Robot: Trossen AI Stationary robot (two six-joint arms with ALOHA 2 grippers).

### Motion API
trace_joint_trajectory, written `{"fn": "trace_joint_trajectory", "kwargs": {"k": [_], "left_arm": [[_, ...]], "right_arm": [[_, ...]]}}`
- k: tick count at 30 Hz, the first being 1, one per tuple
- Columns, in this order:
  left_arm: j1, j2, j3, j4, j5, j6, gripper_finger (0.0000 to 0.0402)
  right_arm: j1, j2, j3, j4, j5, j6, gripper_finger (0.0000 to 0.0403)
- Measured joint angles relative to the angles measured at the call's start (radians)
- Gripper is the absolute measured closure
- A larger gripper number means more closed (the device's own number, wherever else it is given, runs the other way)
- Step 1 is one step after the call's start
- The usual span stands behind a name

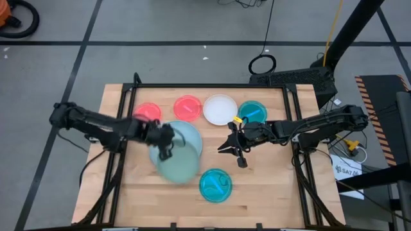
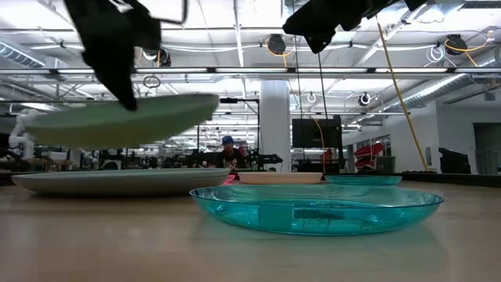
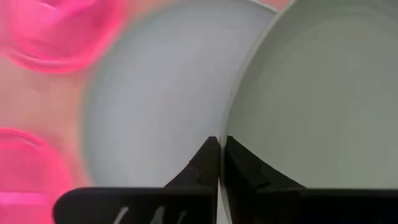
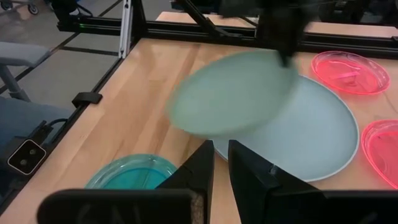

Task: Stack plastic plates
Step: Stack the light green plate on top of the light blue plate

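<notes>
Pale green plate [image 1: 174,168] held off desk [image 1: 128,186], tilted, partly over pale blue plate [image 1: 190,136] lying flat mid-desk. Left claw [image 1: 166,142] clamped on green plate's rim. Step in hand, prob.: stacking green onto blue. Next: centre over blue, level, lower, let go. Right claw [image 1: 232,149] waiting w/ fingers nearly together, gripping nothing, hanging above desk between blue plate and teal plate [image 1: 216,185].

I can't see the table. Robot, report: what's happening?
Left pincer shut on pale green plate, held above pale blue plate. Right pincer idle mid-table. Nothing blocking.
</notes>
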Motion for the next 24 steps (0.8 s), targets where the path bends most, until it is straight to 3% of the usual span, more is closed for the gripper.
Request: {"fn": "trace_joint_trajectory", "kwargs": {"k": [5,10,13,24], "left_arm": [[0.256,0.012,0.0,0.015,0.05,0.18,0.0392],[0.411,0.037,-0.006,-0.02,0.142,0.293,0.0392],[0.444,0.06,-0.01,-0.012,0.19,0.312,0.0391],[0.439,0.093,-0.011,-0.025,0.172,0.331,0.0354]], "right_arm": [[-0.001,0.0,0.0,-0.004,0.0,-0.017,0.036],[-0.007,0.0,0.0,-0.005,0.0,-0.016,0.036],[-0.012,0.0,0.0,-0.007,0.0,-0.016,0.036],[-0.018,0.0,0.0,-0.013,0.003,-0.043,0.036]]}}
